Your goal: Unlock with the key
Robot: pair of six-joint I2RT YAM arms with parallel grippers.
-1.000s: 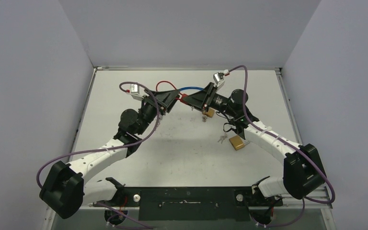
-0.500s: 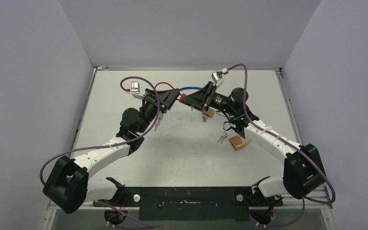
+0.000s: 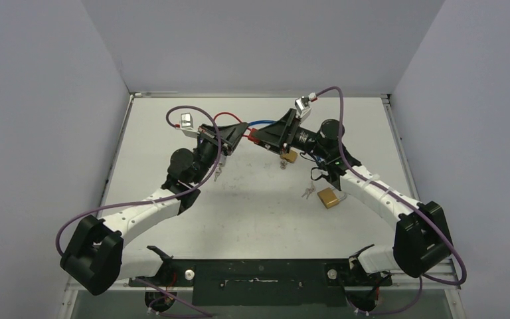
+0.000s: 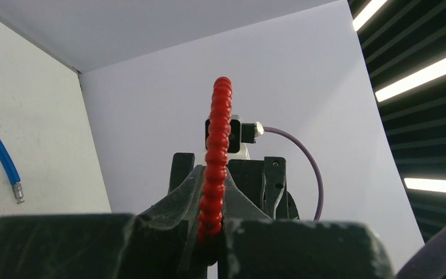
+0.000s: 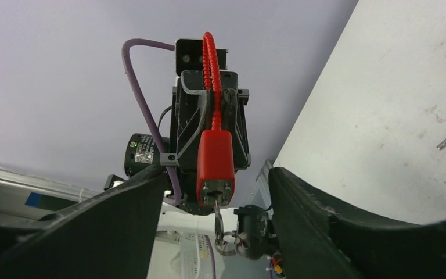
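A red padlock body (image 5: 215,165) hangs in the air on its red beaded cable shackle (image 4: 218,157). My left gripper (image 4: 219,232) is shut on that cable just behind the lock and shows in the top view as left gripper (image 3: 241,134). A key (image 5: 218,216) sticks in the keyhole at the lock's end, with a ring of keys (image 5: 227,244) dangling below. My right gripper (image 5: 218,174) is open, its fingers (image 5: 122,215) standing either side of the lock and apart from it. From above, the right gripper (image 3: 257,139) faces the left one.
A blue cable (image 3: 265,122) lies behind the grippers. Two brass padlocks rest on the table, one (image 3: 291,157) under the right wrist and one (image 3: 329,197) nearer the front. Loose keys (image 3: 307,193) lie beside the nearer one. Walls enclose the table on three sides.
The left gripper has closed on the red cable. The right gripper has opened and let go of the lock end. Both arms shifted only slightly.
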